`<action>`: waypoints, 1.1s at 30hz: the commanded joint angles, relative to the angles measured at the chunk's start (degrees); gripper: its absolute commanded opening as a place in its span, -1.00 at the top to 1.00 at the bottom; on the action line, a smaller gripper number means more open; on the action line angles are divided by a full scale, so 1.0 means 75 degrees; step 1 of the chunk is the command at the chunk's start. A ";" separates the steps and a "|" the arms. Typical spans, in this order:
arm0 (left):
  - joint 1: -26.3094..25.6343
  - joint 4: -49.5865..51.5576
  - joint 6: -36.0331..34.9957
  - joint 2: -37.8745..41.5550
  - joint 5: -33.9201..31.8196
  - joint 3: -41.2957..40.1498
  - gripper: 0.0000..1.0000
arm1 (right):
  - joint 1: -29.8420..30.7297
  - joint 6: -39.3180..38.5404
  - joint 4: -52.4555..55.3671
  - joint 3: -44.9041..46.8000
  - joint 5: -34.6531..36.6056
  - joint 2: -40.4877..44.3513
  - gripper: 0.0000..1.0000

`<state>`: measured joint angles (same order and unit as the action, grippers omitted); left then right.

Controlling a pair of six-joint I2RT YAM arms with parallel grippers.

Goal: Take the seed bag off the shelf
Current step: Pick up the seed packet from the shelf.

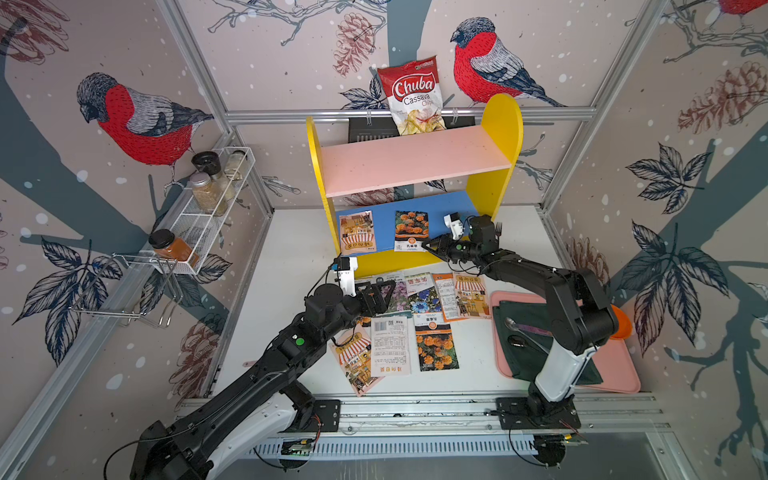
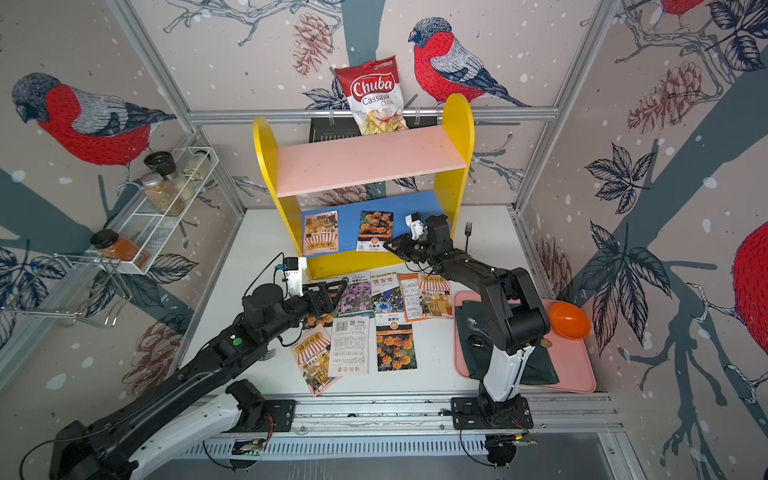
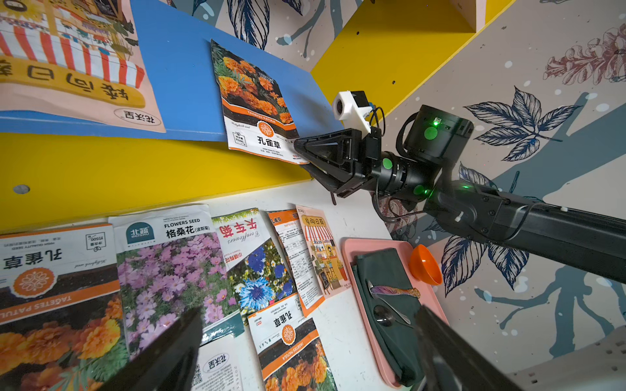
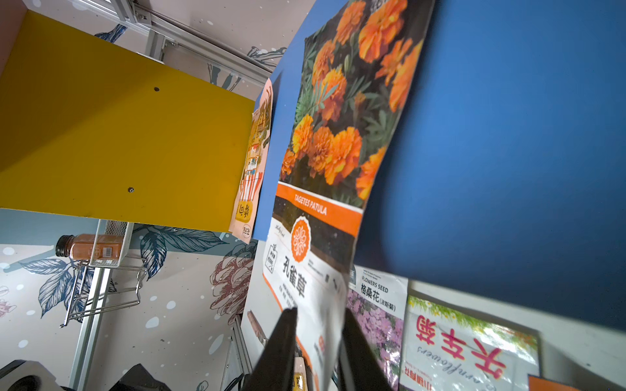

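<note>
The shelf (image 1: 500, 137) (image 2: 457, 137) stands at the back with yellow side panels, a pink upper board and a blue lower board (image 1: 442, 205) (image 4: 508, 152). An orange marigold seed bag (image 1: 411, 230) (image 2: 375, 230) (image 3: 254, 101) (image 4: 338, 135) lies on the blue board, its white end hanging over the front edge. My right gripper (image 1: 428, 245) (image 2: 388, 245) (image 3: 299, 152) (image 4: 318, 325) is closing on that overhanging corner. A striped-awning seed bag (image 1: 356, 232) (image 2: 320, 232) lies to its left. My left gripper (image 1: 388, 286) (image 2: 340, 286) (image 3: 308, 313) hovers open over table packets.
Several seed packets (image 1: 415, 316) are spread on the table before the shelf. A pink tray (image 1: 619, 382) at the right holds a green cloth, spoons and an orange bowl (image 2: 569, 320). A chips bag (image 1: 415, 95) stands behind the pink board. A white wire rack (image 1: 208, 216) hangs at the left.
</note>
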<state>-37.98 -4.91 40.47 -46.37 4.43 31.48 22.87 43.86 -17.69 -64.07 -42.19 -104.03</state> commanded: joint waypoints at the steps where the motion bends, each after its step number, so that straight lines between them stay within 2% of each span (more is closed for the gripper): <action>1: 0.0024 -0.0073 -0.0055 0.0025 -0.0028 -0.0004 -0.94 | -0.0009 0.0095 -0.0394 -0.0091 -0.0187 -0.0035 0.68; 7: 0.0039 -0.0080 -0.0063 0.0034 -0.0009 -0.0023 -0.94 | -0.0025 0.0071 -0.0349 -0.0162 -0.0207 -0.0050 1.00; 14: 0.0077 -0.0128 0.0007 0.0155 0.0051 -0.0063 -0.94 | -0.0031 -0.0063 -0.0303 -0.0022 -0.0257 0.0349 1.00; 26: 0.0579 -0.1348 0.0465 0.0341 0.1610 -0.0311 -0.95 | -0.0064 -0.0340 0.0172 0.0861 -0.0716 0.2099 1.00; 33: 0.0999 -0.2146 0.0825 0.0235 0.2455 -0.0565 -0.83 | 0.0356 -0.0576 0.0629 0.1444 -0.0970 0.3224 1.00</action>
<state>-31.31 -15.07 45.19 -44.38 18.79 27.62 24.64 41.65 -15.09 -54.04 -47.42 -82.00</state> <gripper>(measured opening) 0.923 0.069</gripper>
